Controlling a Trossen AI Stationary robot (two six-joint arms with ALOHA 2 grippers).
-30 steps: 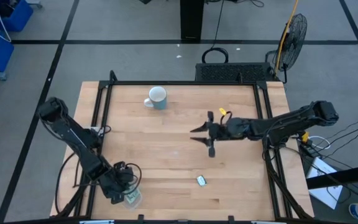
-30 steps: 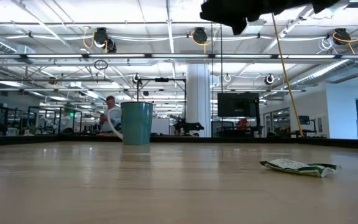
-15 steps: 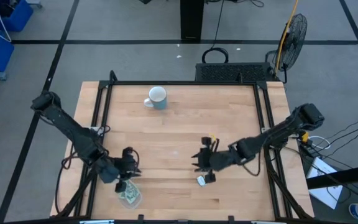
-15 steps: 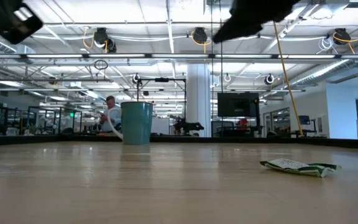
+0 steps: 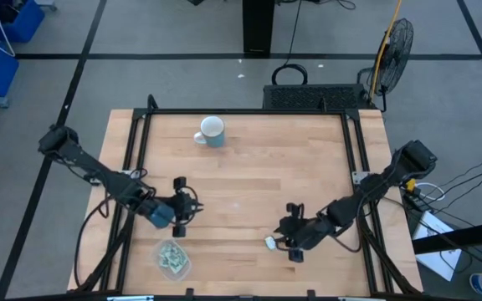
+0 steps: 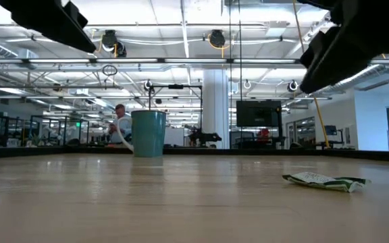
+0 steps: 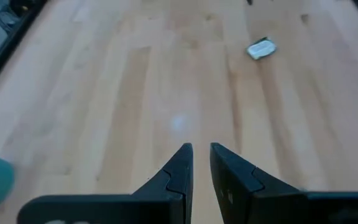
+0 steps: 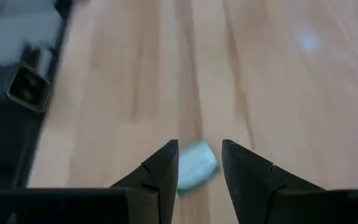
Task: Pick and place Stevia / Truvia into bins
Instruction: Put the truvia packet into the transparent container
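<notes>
One pale green and white packet (image 5: 269,243) lies flat on the wooden table near its near edge; it also shows in the low view (image 6: 326,181) and the left wrist view (image 7: 261,48). My right gripper (image 5: 292,243) hovers just right of it and above it, open. In its wrist view (image 8: 199,155) the packet (image 8: 194,168) shows between the two fingers, untouched. The clear round bin (image 5: 172,259) stands at the near left and holds several packets. My left gripper (image 5: 184,207) hangs above the table beyond the bin, fingers (image 7: 201,155) only a narrow gap apart, holding nothing.
A white and pale blue mug (image 5: 211,131) stands near the far edge, left of the middle, also seen in the low view (image 6: 148,133). Black rails (image 5: 137,159) frame the table. Bare wood lies between the two grippers.
My right gripper has swung from the table's middle toward the near edge and come down beside the loose packet. My left gripper has drawn back from over the bin toward the far side and a little to the right. The packet and the bin have stayed in place.
</notes>
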